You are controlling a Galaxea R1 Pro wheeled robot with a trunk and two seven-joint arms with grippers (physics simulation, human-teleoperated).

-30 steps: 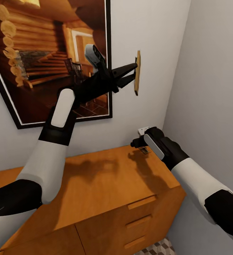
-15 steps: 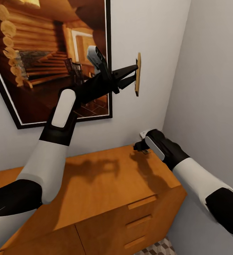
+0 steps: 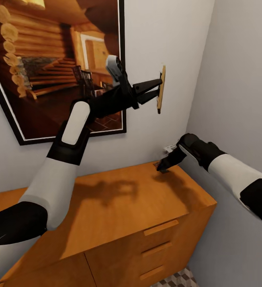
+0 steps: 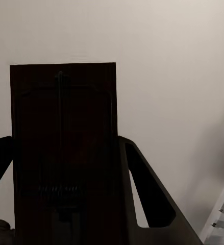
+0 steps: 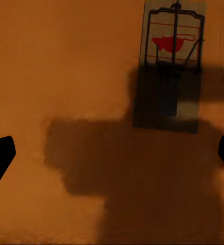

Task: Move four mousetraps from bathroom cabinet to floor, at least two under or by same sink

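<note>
My left gripper (image 3: 159,88) is raised in front of the wall, shut on one flat tan mousetrap (image 3: 161,89) held on edge. The left wrist view shows that mousetrap (image 4: 65,153) as a dark board between the two fingers (image 4: 145,189). A second mousetrap (image 5: 172,66), pale wood with a wire bar and a red mark, lies flat on the orange-brown cabinet (image 3: 119,207) near its back right corner. My right gripper (image 3: 163,165) hovers just above the cabinet top there, open, with its fingertips (image 5: 2,158) wide apart and the trap lying ahead of them, partly in shadow.
A large framed picture of a log cabin (image 3: 47,59) hangs on the wall behind my left arm. A grey side wall (image 3: 242,79) stands close on the right. Drawer fronts with slim handles (image 3: 159,228) face me. A strip of cube-patterned bathroom floor (image 3: 178,279) shows below.
My left gripper has carried its mousetrap a little to the right. My right arm has swung right and outward, and its gripper now points down at the cabinet's back right corner.
</note>
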